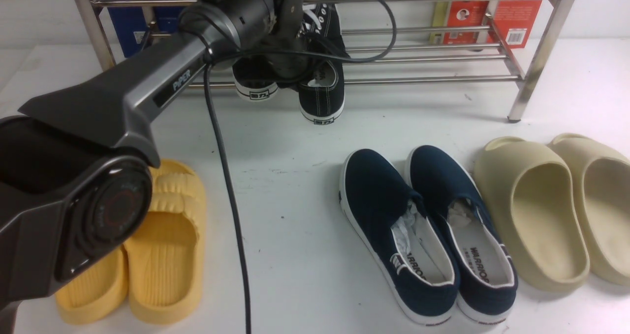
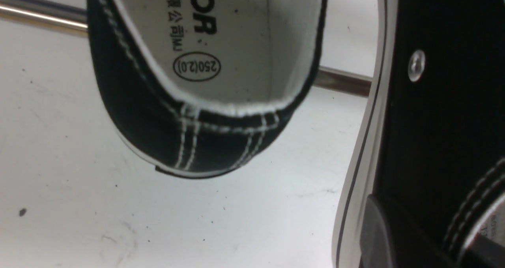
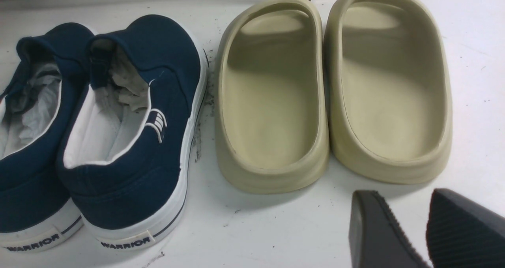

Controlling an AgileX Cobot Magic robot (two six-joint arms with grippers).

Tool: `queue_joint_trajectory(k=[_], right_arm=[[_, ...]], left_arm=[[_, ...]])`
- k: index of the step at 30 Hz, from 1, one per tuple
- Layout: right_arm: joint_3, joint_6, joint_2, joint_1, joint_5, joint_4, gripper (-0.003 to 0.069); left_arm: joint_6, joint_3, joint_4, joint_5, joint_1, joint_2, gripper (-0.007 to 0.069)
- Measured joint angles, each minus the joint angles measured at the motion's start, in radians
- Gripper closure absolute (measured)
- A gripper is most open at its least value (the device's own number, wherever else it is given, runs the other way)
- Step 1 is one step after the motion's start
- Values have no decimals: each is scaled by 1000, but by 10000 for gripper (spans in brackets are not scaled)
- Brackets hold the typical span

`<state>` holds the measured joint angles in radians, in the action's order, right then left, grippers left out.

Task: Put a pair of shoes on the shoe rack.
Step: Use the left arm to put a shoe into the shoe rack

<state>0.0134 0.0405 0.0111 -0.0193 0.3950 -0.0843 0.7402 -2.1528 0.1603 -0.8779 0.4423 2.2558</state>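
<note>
Right, up at the shoe rack (image 1: pixel 547 44) with the left arm (image 1: pixel 147 88), reaching in over the lower rails. Pinched down tight on the left gripper (image 2: pixel 426 240), clamping the canvas side of one black sneaker (image 2: pixel 442 102), dark pad (image 2: pixel 376 236) pressed to the wall just by the white sole strip. Hard to say from the front which of the two, with the wrist in the way. Just beside it, the partner sneaker (image 2: pixel 205 141), lying across the rack's front rail, heel sticking out past it over the white table (image 1: pixel 295 201). So: pair of shoes (image 1: pixel 322 93) on the rack's lower tier, left of its middle, toes pointing in, heels hanging off the front. Out in front of the rack's right leg, the beige slides (image 3: pixel 272 102), and farther out from the rack again the right gripper (image 3: pixel 400 197), hovering low over the table, jaws parted a little, gripping nothing. Down on the table too, clear of the rack: navy slip-ons (image 1: pixel 374 191) in front of its middle, yellow slides (image 1: pixel 167 245) in front of its left end.
</note>
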Motion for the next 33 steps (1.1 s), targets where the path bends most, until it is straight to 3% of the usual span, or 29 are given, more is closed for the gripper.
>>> queue_joint_trajectory(k=[8,22,27,33], right_arm=[[0,0,0,0,0,0,419],[0,0,0,0,0,0,419],[0,0,0,0,0,0,419],[0,0,0,0,0,0,419]], left_arm=[[0,0,17,10,-1,0,615],[22,-21,26,87,-2,-5,477],[22,-80,17,14,4,-5,448],[3,-143,43,-213,52,-12,438]])
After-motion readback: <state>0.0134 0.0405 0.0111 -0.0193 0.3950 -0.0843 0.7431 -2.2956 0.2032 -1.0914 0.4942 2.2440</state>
